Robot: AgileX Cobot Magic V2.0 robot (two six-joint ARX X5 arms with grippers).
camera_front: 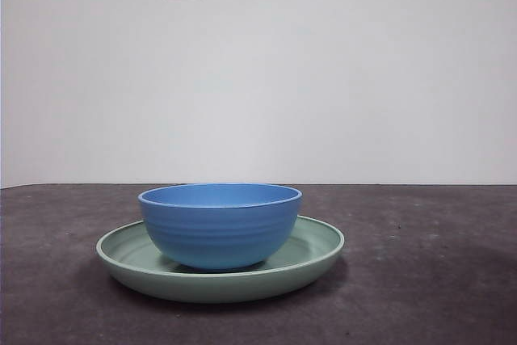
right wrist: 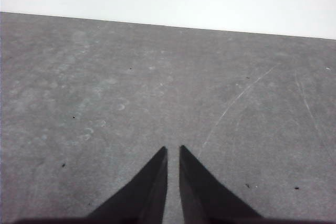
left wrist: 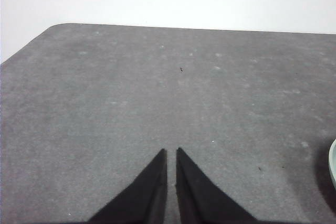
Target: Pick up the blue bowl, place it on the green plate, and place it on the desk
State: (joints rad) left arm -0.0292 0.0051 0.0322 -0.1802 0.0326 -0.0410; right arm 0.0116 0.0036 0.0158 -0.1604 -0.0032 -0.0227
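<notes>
Bowl (camera_front: 220,224) sits upright inside the green plate (camera_front: 319,252), roughly centred, plate flat on the counter (camera_front: 436,280). Both end effectors are parked away from the plate: left end effector (left wrist: 171,153) and right end effector (right wrist: 173,150) each have jaws nearly closed, holding nothing, over bare counter. Only a sliver of plate edge shows in the left wrist view. Judged step: lift the bowl off the plate onto the counter. Advice: open wide, pinch the thin rim from above, lift straight so the plate doesn't drag, set down well apart from the plate. Bowl is deep medium blue, faint horizontal ridges outside; plate pale mint, glossy, wider than the bowl
</notes>
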